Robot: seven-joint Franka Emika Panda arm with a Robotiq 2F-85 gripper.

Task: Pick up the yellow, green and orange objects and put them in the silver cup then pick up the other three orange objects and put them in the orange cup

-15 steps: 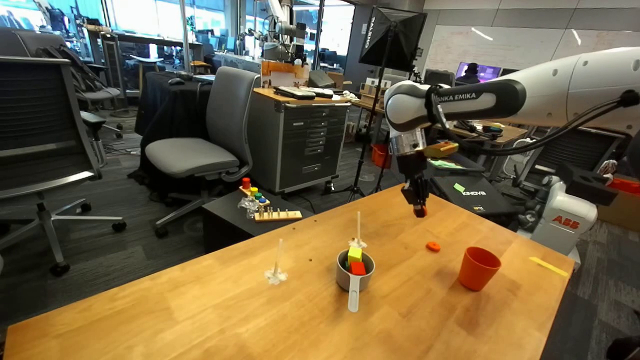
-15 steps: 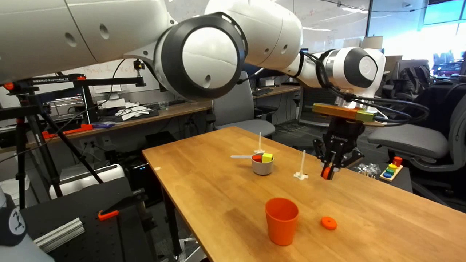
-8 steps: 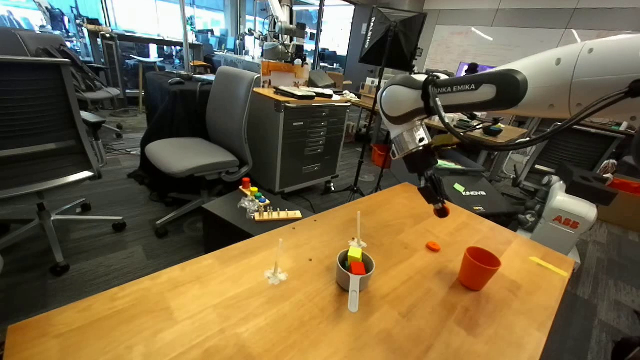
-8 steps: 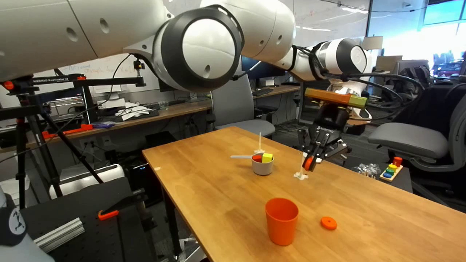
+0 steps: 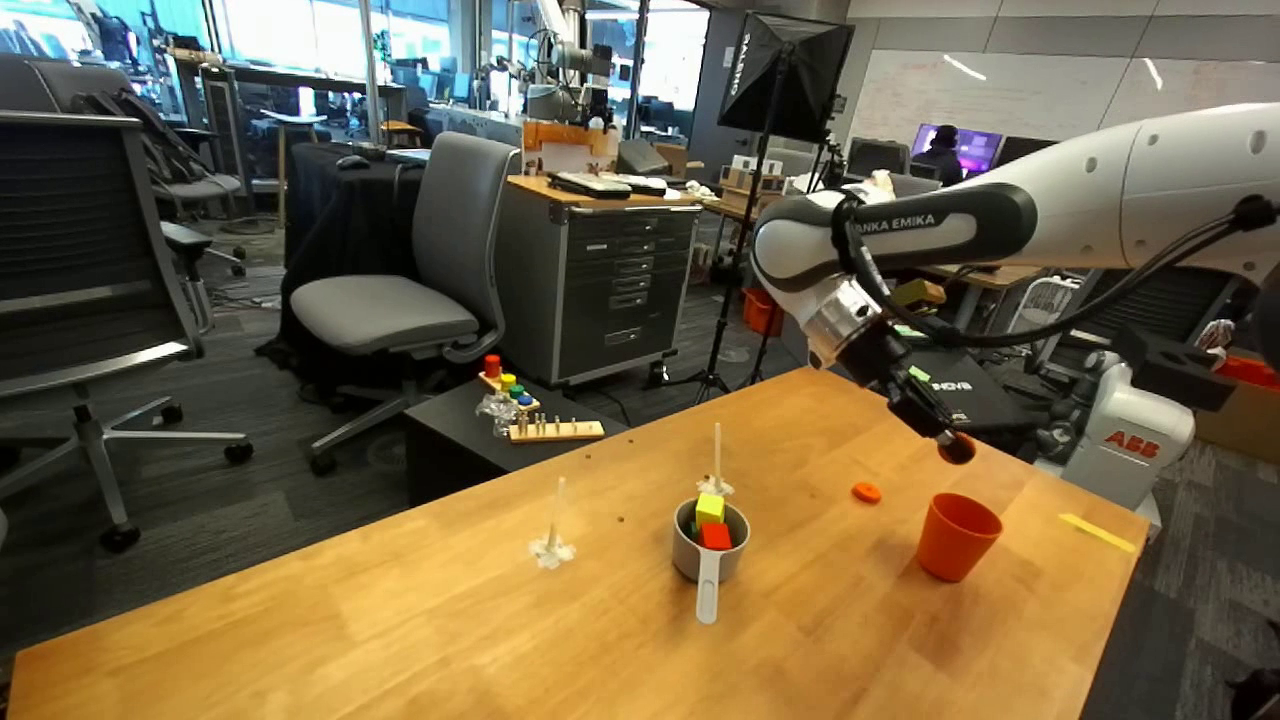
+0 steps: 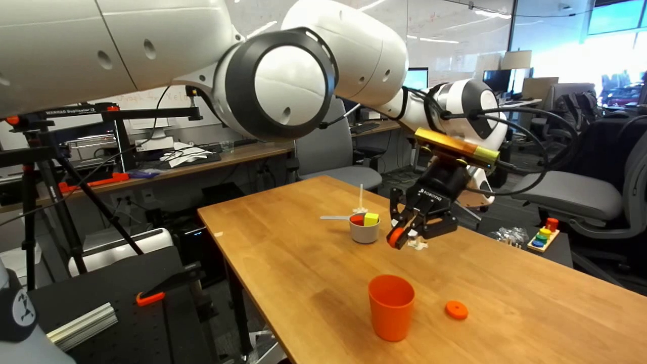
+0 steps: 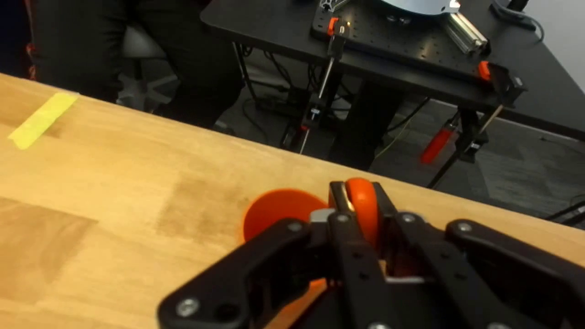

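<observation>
One disc (image 7: 365, 205) is sitting on edge, clamped in the gripper (image 6: 397, 237), whose jaws are pinching both its faces above the table (image 6: 303, 263). In an exterior view, the orange cup (image 6: 390, 313) is standing upright at six o'clock from the gripper; in the wrist view its mouth is showing at nine o'clock from the held disc, partly hidden by the jaws. A second disc (image 6: 456, 310) is lying flat on the table, at three o'clock from the orange cup in that exterior view. Also there, at eleven o'clock from the orange cup, the silver cup (image 6: 364, 233) is holding a yellow block (image 6: 371, 219), a red block (image 6: 356, 219) and a barely visible green piece (image 5: 695, 528). The third disc is not showing; it may be lying inside the orange cup, though no view is settling that.

The first half is looking done; the step in hand is apparently putting the held disc in the orange cup. The next move is calling for centring it over the mouth, lowering and letting go.
</observation>
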